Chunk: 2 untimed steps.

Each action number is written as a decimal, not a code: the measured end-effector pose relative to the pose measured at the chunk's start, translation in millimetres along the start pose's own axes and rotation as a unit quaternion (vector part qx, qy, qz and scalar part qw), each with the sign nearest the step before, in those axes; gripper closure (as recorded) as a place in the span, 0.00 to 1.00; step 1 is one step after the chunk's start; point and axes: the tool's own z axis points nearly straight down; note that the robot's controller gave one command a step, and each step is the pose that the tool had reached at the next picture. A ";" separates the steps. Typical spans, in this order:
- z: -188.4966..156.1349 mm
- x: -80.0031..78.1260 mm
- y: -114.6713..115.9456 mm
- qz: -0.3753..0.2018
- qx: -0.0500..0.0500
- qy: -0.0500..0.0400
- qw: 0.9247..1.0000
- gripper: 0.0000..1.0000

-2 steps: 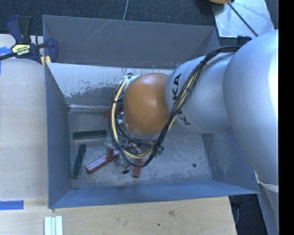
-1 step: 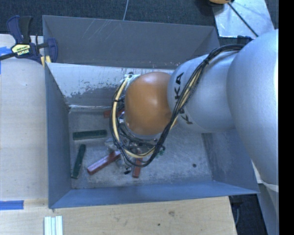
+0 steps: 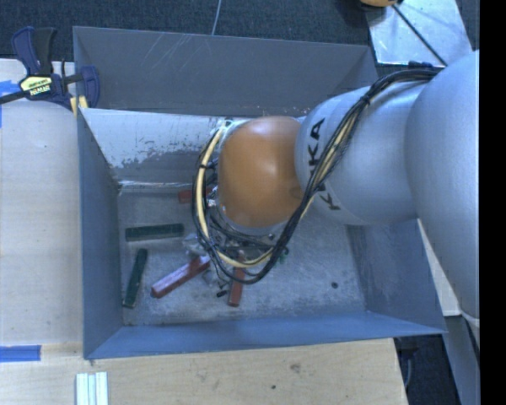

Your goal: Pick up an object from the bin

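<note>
camera view, gripper [image 3: 213, 264] low in bin [image 3: 101, 226], reddish-brown bar [image 3: 175, 280] just left

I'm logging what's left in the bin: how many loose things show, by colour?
Dark green: 2, level bar, tilted bar
Reddish-brown: 3, long bar, short piece, small bit at the back
Total: 5 visible; the arm may hide more.

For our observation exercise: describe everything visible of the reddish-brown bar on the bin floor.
The reddish-brown bar is long, narrow and matt, perhaps wood or plastic. It lies flat on the bin floor, slanting up to the right, its upper end by the gripper; contact there cannot be told. A dark green bar lies apart on its left.
</note>
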 end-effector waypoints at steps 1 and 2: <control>-17.1 -1.1 -0.4 0.000 0.001 -0.002 1.000 1.00; -30.8 -1.6 -0.8 0.001 0.002 -0.004 1.000 1.00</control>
